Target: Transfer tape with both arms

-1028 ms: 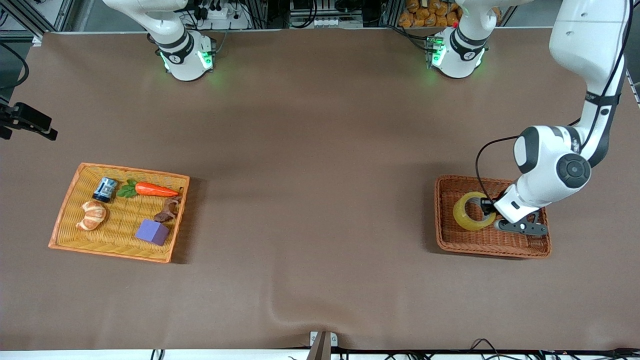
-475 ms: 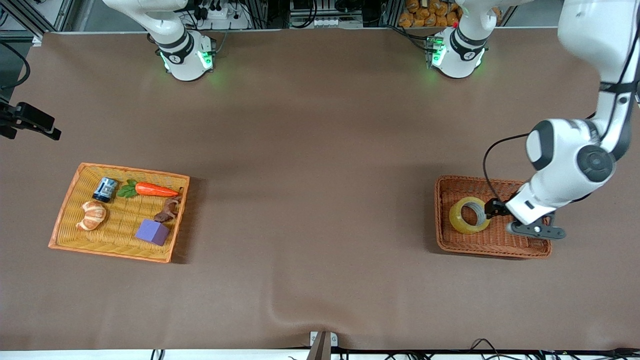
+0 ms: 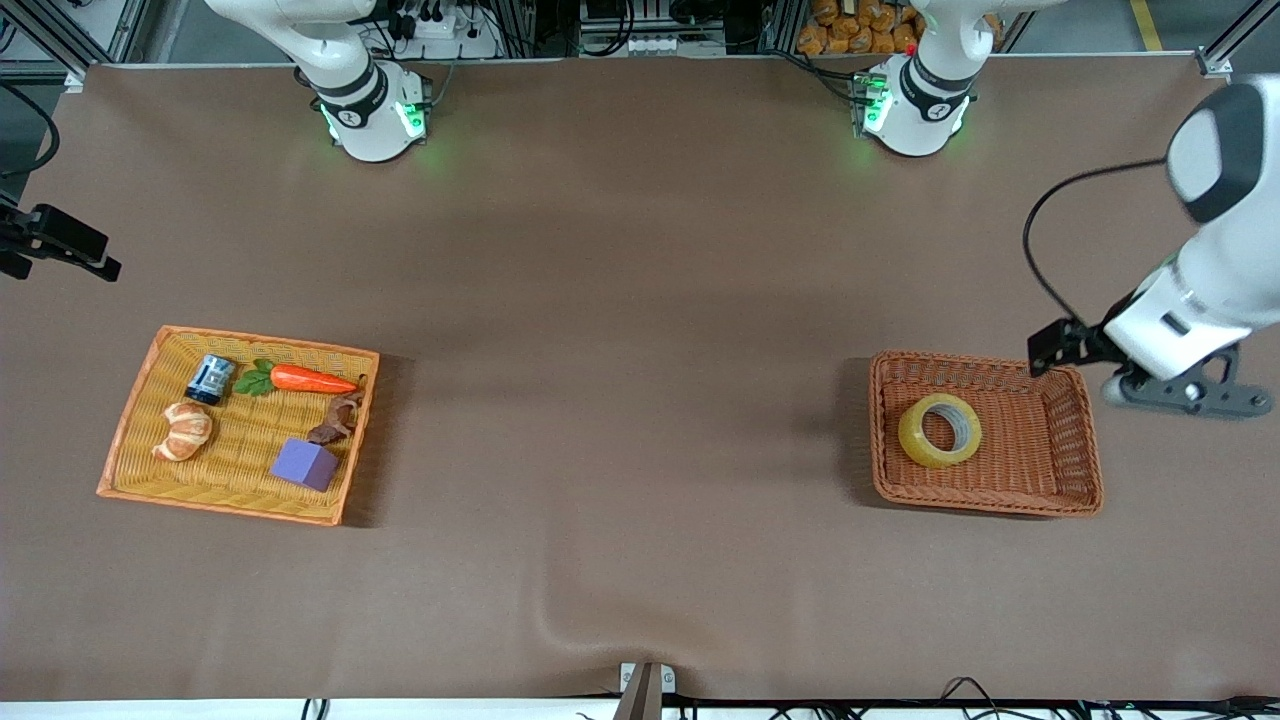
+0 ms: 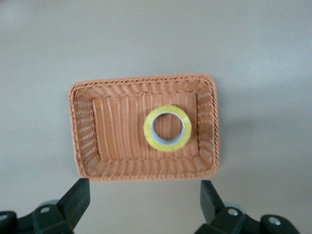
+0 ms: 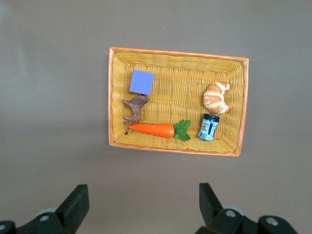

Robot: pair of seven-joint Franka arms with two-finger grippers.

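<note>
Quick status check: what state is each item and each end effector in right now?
tape: lying flat in the brown basket, not held.
left end effector: open, empty, up over the table beside the brown basket.
right end effector: open, empty, waiting above the yellow basket.
carrot, croissant, purple cube: resting in the yellow basket.
</note>
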